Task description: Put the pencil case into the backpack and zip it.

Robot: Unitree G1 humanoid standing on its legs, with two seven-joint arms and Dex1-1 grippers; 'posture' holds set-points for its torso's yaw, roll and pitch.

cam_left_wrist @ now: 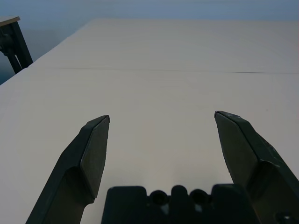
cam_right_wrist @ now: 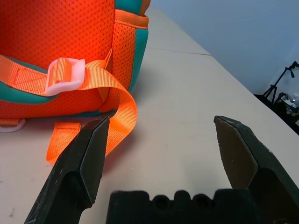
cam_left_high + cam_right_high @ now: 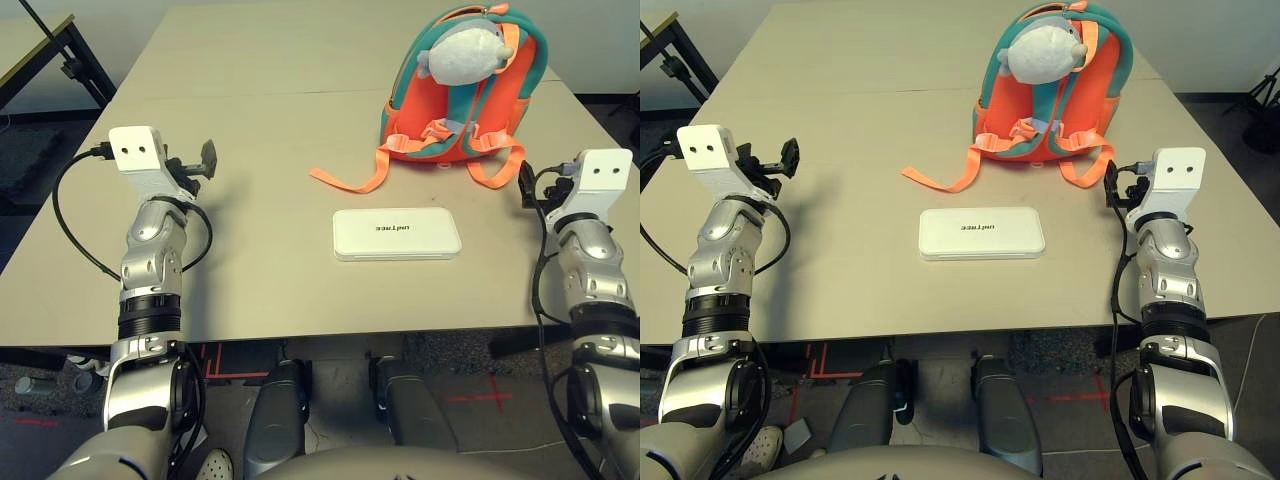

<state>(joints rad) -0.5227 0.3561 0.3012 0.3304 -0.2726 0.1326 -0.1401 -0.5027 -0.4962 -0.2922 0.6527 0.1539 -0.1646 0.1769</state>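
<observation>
Backpack [image 3: 428, 110] mesh, orange; case [image 3: 397, 234] flat, rounded; left gripper [image 1: 162, 114], right gripper [image 2: 161, 116] wide open, empty.

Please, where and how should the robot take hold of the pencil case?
Probably by the near long edge of the pencil case, coming from the robot's side: it lies flat, thin and wide, and this edge faces the robot, away from the backpack.

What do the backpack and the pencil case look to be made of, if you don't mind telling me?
The backpack looks like soft fabric: matte orange mesh with visible holes, and woven straps with ribbed edges. The pencil case seems to be smooth white hard plastic, given its crisp rounded edges and flat top, though painted metal is possible.
</observation>
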